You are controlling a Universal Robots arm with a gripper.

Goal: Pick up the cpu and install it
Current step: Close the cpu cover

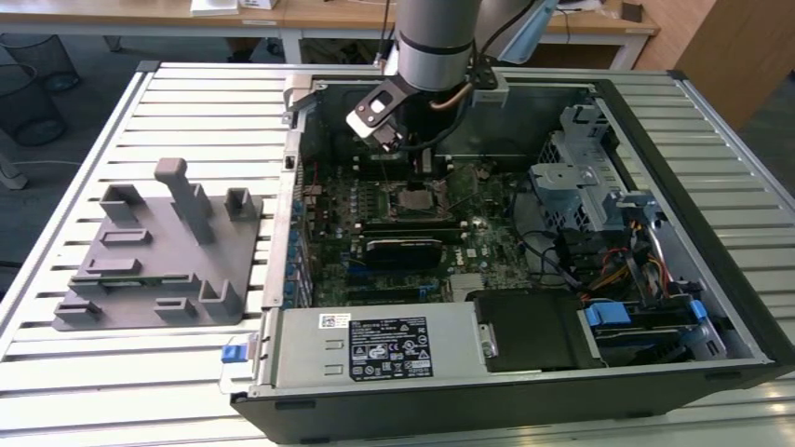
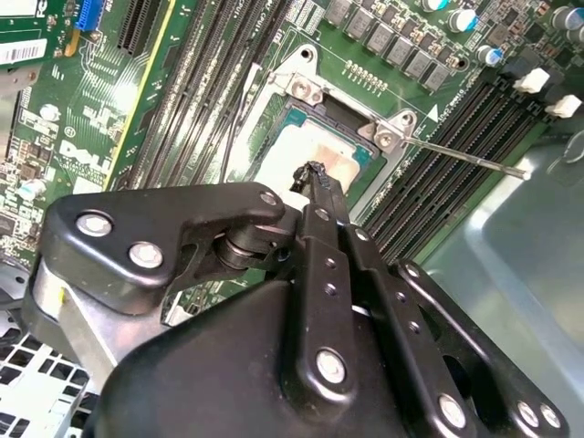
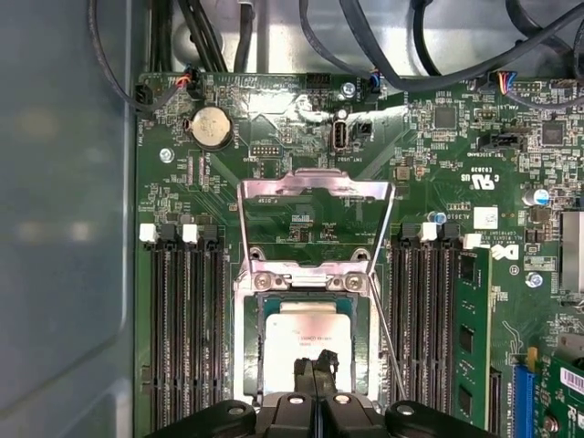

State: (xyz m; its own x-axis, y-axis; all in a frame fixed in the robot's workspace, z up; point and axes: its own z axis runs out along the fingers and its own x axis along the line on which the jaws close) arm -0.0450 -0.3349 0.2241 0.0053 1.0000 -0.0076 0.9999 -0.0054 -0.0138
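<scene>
Lying just under gripper [image 3: 315, 367], seemingly: cpu [image 3: 294, 338].

Robotics lab in an office-like room: a robot arm [image 1: 435, 42] reaches into an open computer case [image 1: 497, 410] on a slatted metal desk [image 1: 186, 102], with a grey parts fixture [image 1: 162, 251] alongside; wooden tables [image 1: 335, 17] and wire wastebaskets [image 1: 32, 102] stand behind.
</scene>
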